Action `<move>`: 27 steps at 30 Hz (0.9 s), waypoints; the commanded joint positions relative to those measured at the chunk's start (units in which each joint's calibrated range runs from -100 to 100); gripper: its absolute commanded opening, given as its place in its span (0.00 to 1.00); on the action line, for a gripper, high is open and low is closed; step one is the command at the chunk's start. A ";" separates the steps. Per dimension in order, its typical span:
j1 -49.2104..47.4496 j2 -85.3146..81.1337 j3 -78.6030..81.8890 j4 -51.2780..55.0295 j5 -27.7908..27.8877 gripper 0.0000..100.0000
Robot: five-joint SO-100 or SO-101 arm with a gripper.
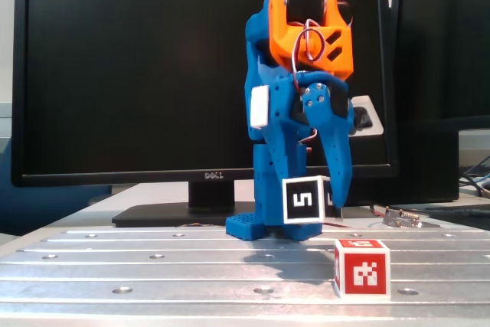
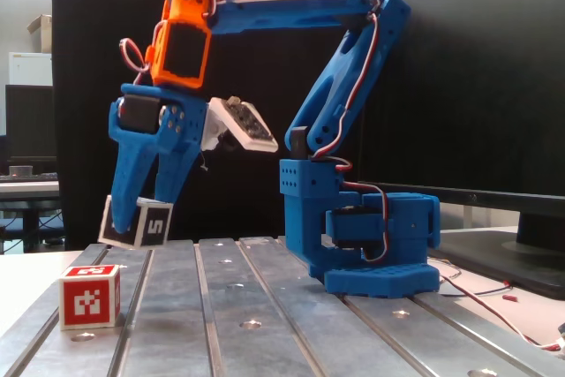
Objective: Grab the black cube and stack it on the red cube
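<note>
We see the blue gripper (image 2: 141,209) pointing down, with its two fingers (image 2: 173,165) pressed onto the black cube (image 2: 137,222). The cube sits between the fingers and is pinched tight. It hangs a little above the metal table (image 2: 291,324) and it is tilted, with one corner lower than the others. A white "5" shows on its black face in both fixed views (image 1: 303,200).

The red cube (image 2: 89,296) sits flat on the table, close to the near edge. In a fixed view (image 1: 361,268) it is near the front edge, a bit right of the middle. The black cube is not touching the red one. In one fixed view the black cube is up and to the right of the red cube, farther back. In the other it is up and to the left of it.

The arm (image 2: 344,68) is blue with an orange part (image 2: 181,33) near the wrist. Its blue base (image 2: 371,245) stands on the table toward the back. Red and white wires (image 2: 494,297) lie on the table beside the base.

A big black screen (image 1: 138,67) stands behind the table's far edge. The table has long grooves and small round holes (image 1: 121,290). Nothing lies between the two cubes.
</note>
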 commanded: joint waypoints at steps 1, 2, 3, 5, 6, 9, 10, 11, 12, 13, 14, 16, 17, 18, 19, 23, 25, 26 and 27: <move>-1.99 -0.10 0.16 -1.56 0.88 0.15; -2.36 -0.02 0.52 -1.81 1.04 0.15; -2.65 -0.02 0.89 -1.98 1.09 0.15; -3.02 0.40 0.89 -1.81 1.25 0.15; -3.09 1.24 0.25 -1.21 1.83 0.15; -3.98 4.66 -0.38 -0.36 2.77 0.15; -4.13 5.66 -1.01 -0.27 2.82 0.15; -4.13 6.08 -1.65 -0.27 2.98 0.15; -4.35 6.83 -2.46 -0.27 2.98 0.15; -4.64 7.25 -3.55 -0.02 2.98 0.15; -4.72 7.67 -4.72 1.01 2.98 0.15; -5.60 8.17 -7.62 3.15 3.04 0.15; -5.83 8.42 -8.88 4.09 3.04 0.15; -6.12 8.59 -9.97 4.86 3.04 0.15; -6.42 8.76 -11.14 6.05 3.04 0.15; -6.71 9.34 -14.76 8.62 3.04 0.15; -6.79 10.01 -16.03 8.96 3.14 0.15; -6.79 10.43 -16.57 9.22 3.67 0.15; -6.79 10.93 -17.02 9.22 4.25 0.15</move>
